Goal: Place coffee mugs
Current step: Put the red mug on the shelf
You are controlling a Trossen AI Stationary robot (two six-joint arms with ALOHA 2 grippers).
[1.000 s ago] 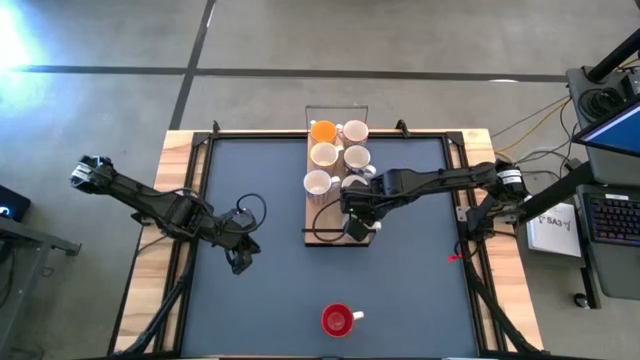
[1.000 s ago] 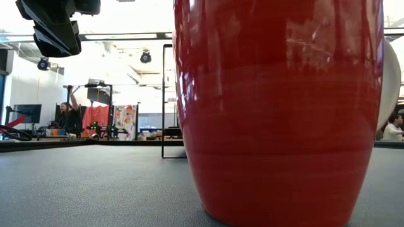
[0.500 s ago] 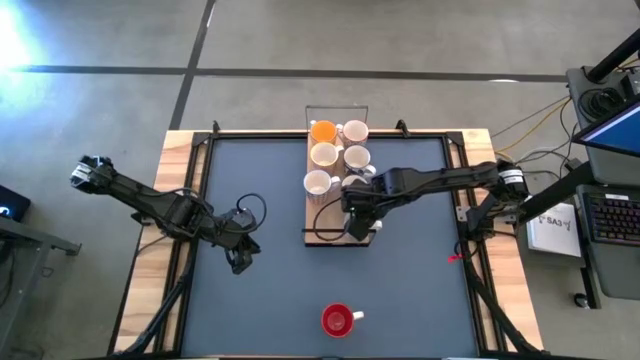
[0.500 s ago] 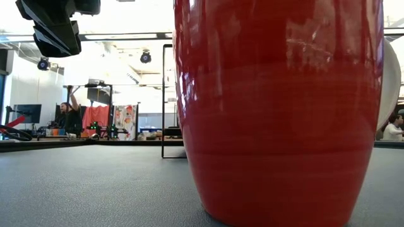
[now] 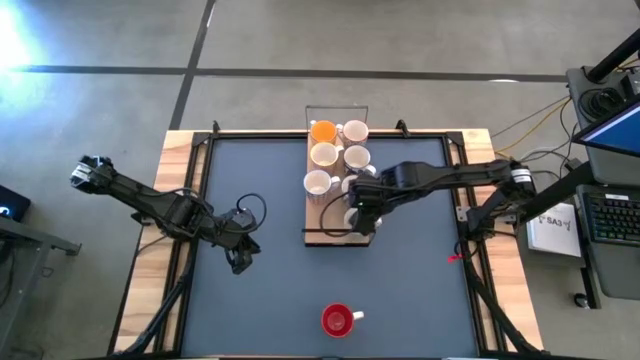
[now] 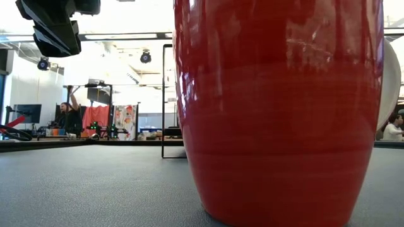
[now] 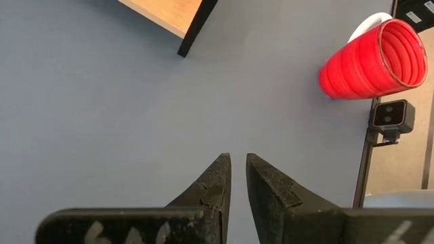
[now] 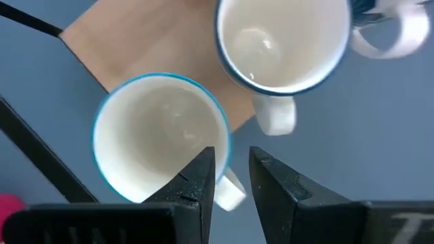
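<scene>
1. We see the right gripper point(image 5: 360, 222) over the near right end of the wooden board point(image 5: 322, 218), its fingers point(image 8: 203, 177) part open and empty above a blue-rimmed white mug point(image 8: 161, 137).
2. A second blue-rimmed mug point(image 8: 283, 42) sits just beside it.
3. Five more mugs point(image 5: 323, 154) stand in two rows at the board's far end, the orange one point(image 5: 322, 130) farthest.
4. The red mug point(image 5: 337, 320) stands alone near the table's front edge.
5. The left gripper point(image 5: 240, 262) waits over bare mat point(image 7: 102, 102), fingers nearly closed, holding nothing.

Five mugs point(image 5: 334, 155) sit in rows on the board's point(image 5: 322, 225) far half; a lone mug point(image 5: 337, 320) stands well before the board.
</scene>
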